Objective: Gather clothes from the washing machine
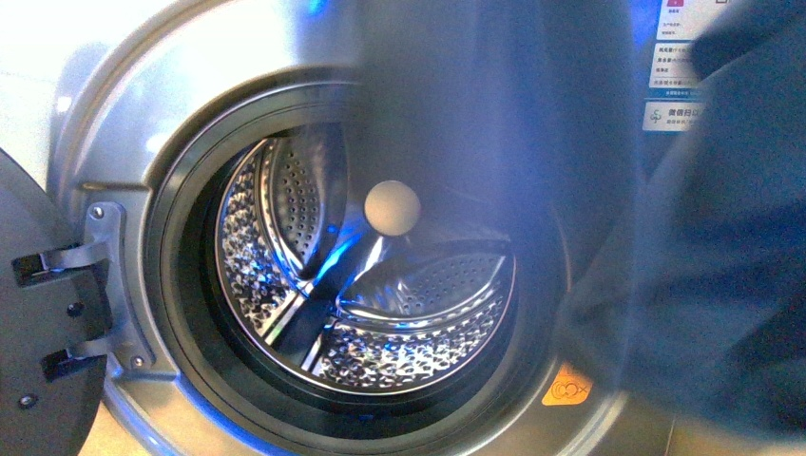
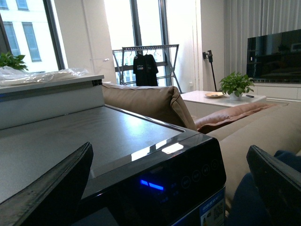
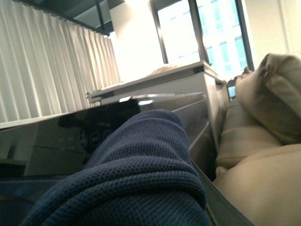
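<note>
We cannot tell if our right gripper squeezes the soft dark-blue knitted cloth [image 3: 141,165] covering it, likely held up clear of the silver metal washing machine [image 1: 143,104]; our left gripper [image 2: 169,148] gapes wide.

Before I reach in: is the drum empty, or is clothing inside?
Looks empty: the drum shows bare perforated steel; the navy garment hangs outside, hiding its right side.

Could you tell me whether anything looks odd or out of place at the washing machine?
Two things: a pale round ball shows inside the otherwise empty-looking drum of the washing machine, and dark navy clothes hang blurred right before the front camera, hiding the machine's right side.
</note>
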Robot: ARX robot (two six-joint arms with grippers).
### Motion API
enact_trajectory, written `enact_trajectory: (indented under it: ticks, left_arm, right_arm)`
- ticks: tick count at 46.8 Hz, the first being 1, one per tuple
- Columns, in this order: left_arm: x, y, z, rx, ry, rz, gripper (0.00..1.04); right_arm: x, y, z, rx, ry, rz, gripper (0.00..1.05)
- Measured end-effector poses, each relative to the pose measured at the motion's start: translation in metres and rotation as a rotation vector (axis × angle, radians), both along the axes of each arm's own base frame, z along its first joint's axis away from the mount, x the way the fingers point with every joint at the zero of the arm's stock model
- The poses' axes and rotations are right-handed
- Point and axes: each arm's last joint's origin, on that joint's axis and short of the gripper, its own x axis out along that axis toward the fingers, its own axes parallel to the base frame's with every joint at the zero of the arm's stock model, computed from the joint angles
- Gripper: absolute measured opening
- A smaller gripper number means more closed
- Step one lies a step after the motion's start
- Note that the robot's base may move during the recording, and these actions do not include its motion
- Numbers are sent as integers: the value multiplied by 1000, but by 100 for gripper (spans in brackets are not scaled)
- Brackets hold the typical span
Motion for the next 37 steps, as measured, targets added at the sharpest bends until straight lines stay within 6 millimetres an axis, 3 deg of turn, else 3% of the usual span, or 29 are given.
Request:
enact_trajectory:
  ticks: [9, 12, 21, 29, 37]
  left_arm:
    - [0, 0, 0, -1, 1, 2, 98]
    - [0, 0, 0, -1, 1, 2, 98]
    - [0, 0, 0, -1, 1, 2, 98]
    - [0, 0, 0, -1, 1, 2, 98]
    - [0, 0, 0, -1, 1, 2, 98]
  right_arm:
    - [-27, -44, 28, 35, -78, -101, 9]
    - [-47, -64, 47, 42, -134, -153, 9]
    - [-84, -91, 76, 15, -170, -243, 9]
    - [-102, -108, 71, -16, -101, -326, 9]
    - [-109, -111, 40, -59, -3, -346, 9]
